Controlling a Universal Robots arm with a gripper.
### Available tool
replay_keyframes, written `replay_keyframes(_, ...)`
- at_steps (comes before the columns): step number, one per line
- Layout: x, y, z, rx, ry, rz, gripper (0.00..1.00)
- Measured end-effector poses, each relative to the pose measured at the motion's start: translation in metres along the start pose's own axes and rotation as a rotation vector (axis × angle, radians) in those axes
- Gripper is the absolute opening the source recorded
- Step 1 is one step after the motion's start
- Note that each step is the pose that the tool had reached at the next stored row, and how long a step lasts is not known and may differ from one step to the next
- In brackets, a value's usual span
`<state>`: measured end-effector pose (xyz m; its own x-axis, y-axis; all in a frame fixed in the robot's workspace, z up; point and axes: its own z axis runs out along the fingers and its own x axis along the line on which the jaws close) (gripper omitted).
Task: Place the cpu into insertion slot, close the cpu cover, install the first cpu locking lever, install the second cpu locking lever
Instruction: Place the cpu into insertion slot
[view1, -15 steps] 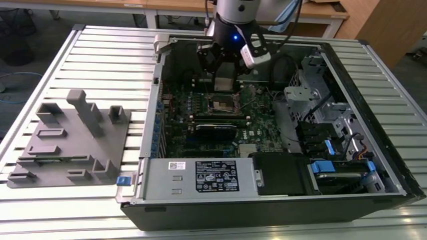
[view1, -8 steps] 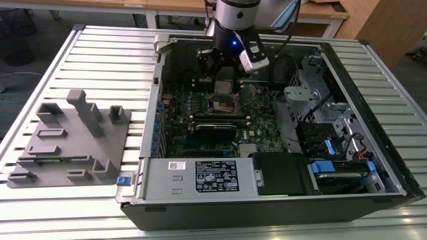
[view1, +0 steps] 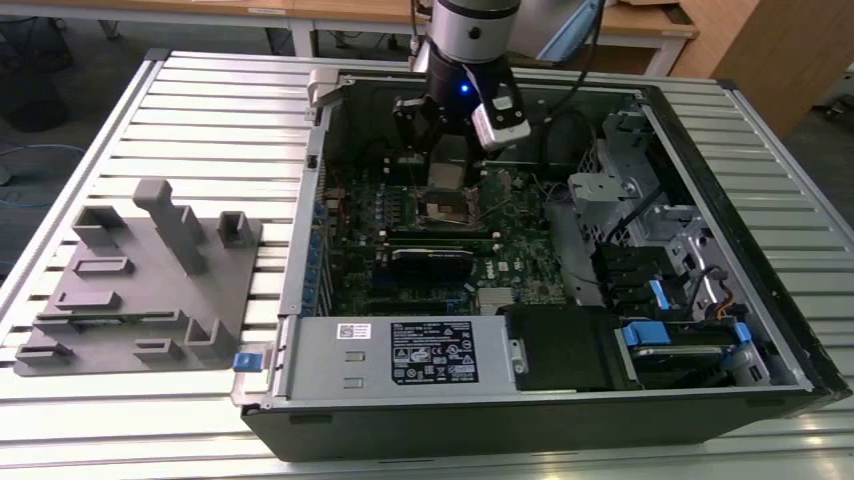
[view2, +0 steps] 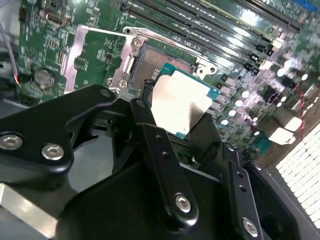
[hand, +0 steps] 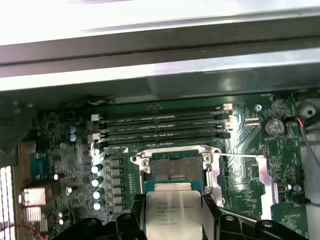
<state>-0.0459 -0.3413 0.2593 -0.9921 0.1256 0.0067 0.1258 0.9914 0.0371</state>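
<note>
The cpu (hand: 172, 214), silver face showing, is clamped by its edges between the black jaws close by the bare insertion slot (hand: 172, 169), not seated, with the cpu cover (view2: 74, 55) swung open beside the slot on the green motherboard (hand: 245, 137), inside the open computer case (view1: 534, 420) on the slatted surface (view1: 200, 100).

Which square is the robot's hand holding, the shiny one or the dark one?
The shiny silver chip, pinched in the hand. The dark square socket sits empty on the green board.
</note>
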Motion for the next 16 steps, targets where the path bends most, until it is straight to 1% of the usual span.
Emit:
replay_keyframes(6, 0.0, -0.0001, 0.0016, -0.0005, -0.0037, 0.103, 0.54)
replay_keyframes(12, 0.0, -0.0001, 0.0017, -0.0008, -0.004, 0.107, 0.54)
replay_keyframes(13, 0.0, -0.0001, 0.0018, -0.0009, -0.0044, 0.118, 0.54)
replay_keyframes(16, 0.0, -0.0001, 0.0023, -0.0012, -0.0064, 0.173, 0.54)
